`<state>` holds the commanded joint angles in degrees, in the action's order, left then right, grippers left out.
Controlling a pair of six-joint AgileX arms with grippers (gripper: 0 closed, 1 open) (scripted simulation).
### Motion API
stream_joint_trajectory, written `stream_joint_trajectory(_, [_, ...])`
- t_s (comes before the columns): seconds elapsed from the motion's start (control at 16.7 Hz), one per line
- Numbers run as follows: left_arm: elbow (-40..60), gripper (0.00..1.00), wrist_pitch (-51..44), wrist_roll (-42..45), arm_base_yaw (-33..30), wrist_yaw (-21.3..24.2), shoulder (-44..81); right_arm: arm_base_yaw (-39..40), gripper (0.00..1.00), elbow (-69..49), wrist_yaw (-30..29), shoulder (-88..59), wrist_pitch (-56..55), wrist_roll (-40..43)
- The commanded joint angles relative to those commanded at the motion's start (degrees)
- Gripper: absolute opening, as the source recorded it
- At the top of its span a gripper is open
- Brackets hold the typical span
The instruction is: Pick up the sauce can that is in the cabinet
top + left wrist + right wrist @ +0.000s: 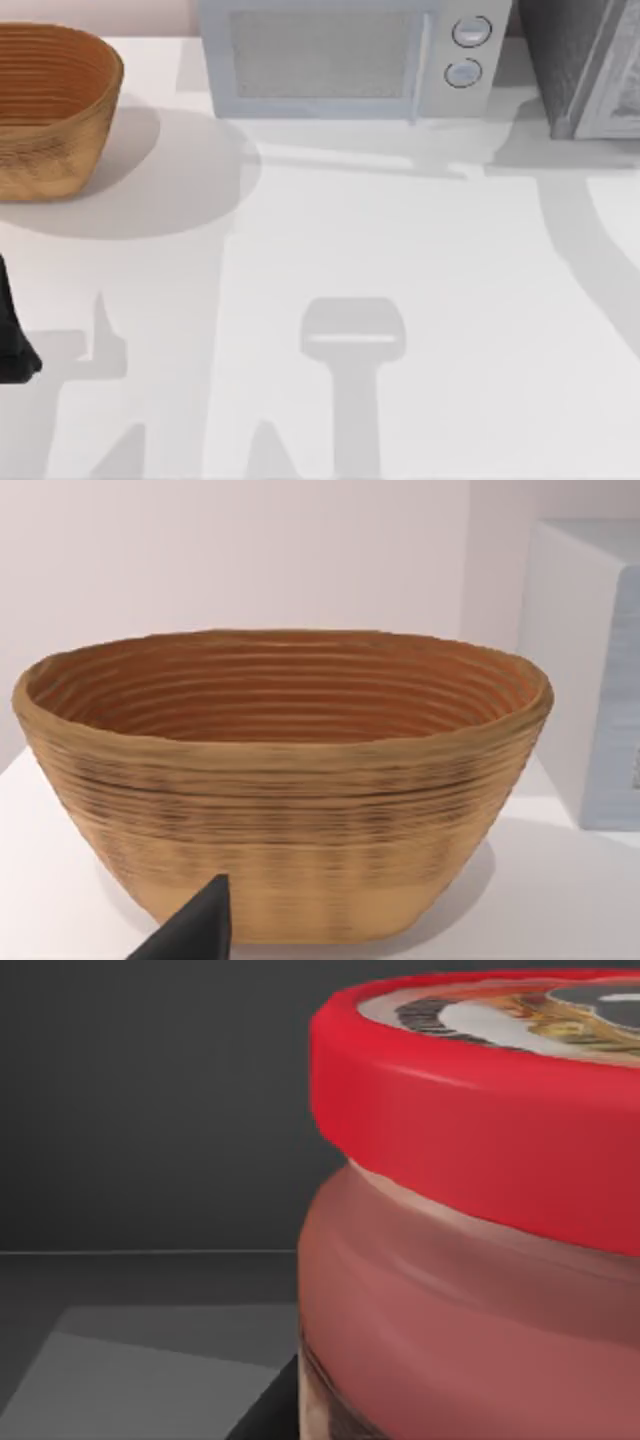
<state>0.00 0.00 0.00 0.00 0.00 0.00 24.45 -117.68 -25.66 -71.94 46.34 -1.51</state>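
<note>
On my right wrist camera the sauce can looms very close, upright on a dark floor with dark grey walls behind; I cannot tell how my right pincer stands. From above, the cabinet sits just right of the microwave, the basket left of it. My left arm is parked near the basket.

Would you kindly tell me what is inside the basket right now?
The basket shows bare ribbed inner walls in the left wrist view, with nothing resting against them. Its floor is covered by the near rim, so that part cannot be checked.
</note>
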Motion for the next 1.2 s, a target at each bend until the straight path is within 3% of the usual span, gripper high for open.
stream_joint_trajectory(0.18, [0.0,1.0,0.0,0.0,0.0,0.0,0.0,-0.75,0.0,3.55,0.86,2.24,-1.41,0.06])
stream_joint_trajectory(0.42, [0.0,1.0,0.0,0.0,0.0,0.0,0.0,-3.54,0.0,16.82,3.71,10.09,-6.39,0.28])
stream_joint_trajectory(1.2, [0.0,1.0,0.0,0.0,0.0,0.0,0.0,-18.96,0.0,95.75,19.71,56.01,-36.25,1.08])
